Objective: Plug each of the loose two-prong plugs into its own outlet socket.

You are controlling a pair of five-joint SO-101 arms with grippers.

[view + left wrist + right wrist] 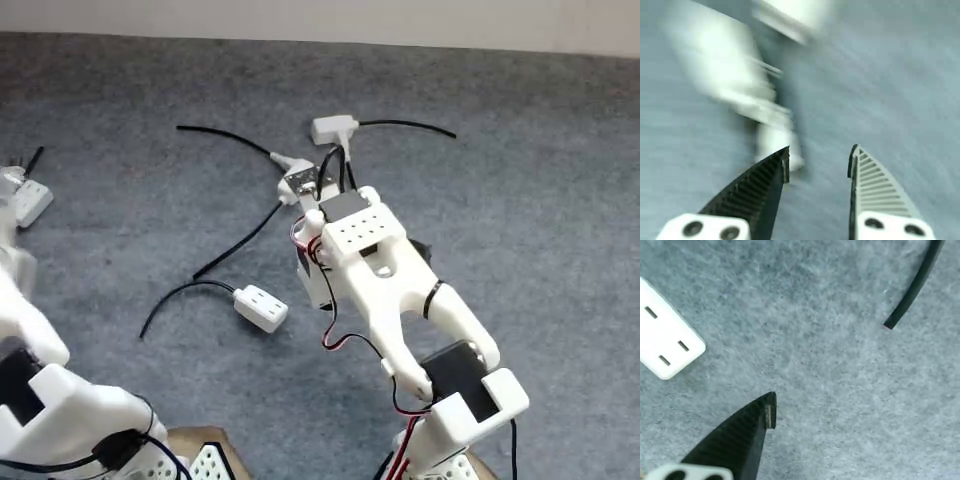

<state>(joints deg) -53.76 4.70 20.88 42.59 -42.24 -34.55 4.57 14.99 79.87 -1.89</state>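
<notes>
Spread jaws on left gripper, nothing between; wide ones too on right gripper, poised near white socket with bare slots. Farther off, a plug on carpet, seated in a socket. Seemingly at least one insertion done.

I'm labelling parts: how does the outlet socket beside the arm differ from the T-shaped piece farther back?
The outlet socket is a block with slots on its face; the T shape is a socket block as crossbar with a plug seated in it as stem. The socket's cord curves left in the high view; the other block's runs right. Both are white, black-corded, on grey carpet.
</notes>
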